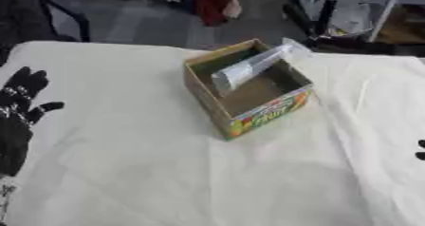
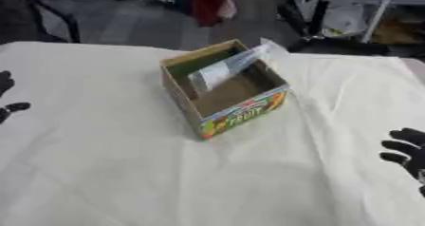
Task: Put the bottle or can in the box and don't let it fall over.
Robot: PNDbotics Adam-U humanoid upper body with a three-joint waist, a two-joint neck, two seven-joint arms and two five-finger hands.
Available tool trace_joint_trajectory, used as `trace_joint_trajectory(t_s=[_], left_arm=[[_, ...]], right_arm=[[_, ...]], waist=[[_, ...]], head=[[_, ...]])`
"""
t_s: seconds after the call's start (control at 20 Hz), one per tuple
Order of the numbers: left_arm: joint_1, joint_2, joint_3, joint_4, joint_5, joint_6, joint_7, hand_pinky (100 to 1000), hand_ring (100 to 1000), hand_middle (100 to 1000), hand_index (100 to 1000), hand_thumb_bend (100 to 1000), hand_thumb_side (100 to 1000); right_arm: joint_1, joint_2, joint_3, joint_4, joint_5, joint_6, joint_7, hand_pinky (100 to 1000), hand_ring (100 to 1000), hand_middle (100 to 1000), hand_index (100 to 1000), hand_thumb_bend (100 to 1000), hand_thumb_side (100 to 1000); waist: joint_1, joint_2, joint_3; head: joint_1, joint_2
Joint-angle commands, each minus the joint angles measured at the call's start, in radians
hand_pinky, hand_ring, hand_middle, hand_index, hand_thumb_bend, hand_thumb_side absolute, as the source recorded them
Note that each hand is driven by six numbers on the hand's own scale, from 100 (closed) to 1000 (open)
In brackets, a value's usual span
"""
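So the clear bottle (image 1: 249,68) sits tilted inside the cardboard box (image 1: 265,113) mid-desk (image 1: 166,173), leaning on the far corner. Left hand (image 1: 21,111) and right hand (image 2: 408,154) rest apart, fingers released, holding nothing.

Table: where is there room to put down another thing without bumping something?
The table is bare in front of the box, between the left robot hand and the right robot hand. There is also bare cloth left of the box. Inside the box there is only one thing: a clear bottle leans across it, tilted against the far rim.
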Motion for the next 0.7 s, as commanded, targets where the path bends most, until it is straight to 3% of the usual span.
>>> trace_joint_trajectory(t_s=[0.05,0.7], left_arm=[[-0.017,0.004,-0.008,-0.003,-0.002,0.005,-0.023,745,1000,895,1000,470,1000],[-0.026,-0.011,-0.023,0.006,-0.007,0.021,-0.063,744,1000,888,1000,482,1000]], right_arm=[[-0.006,-0.026,-0.011,-0.01,0.005,-0.003,-0.008,755,794,783,832,100,470],[-0.006,-0.024,-0.021,-0.012,0.009,-0.005,-0.022,756,794,784,832,100,470]], waist=[[-0.001,-0.012,0.002],[0.0,-0.014,-0.001]], head=[[0.002,0.011],[-0.002,0.016]])
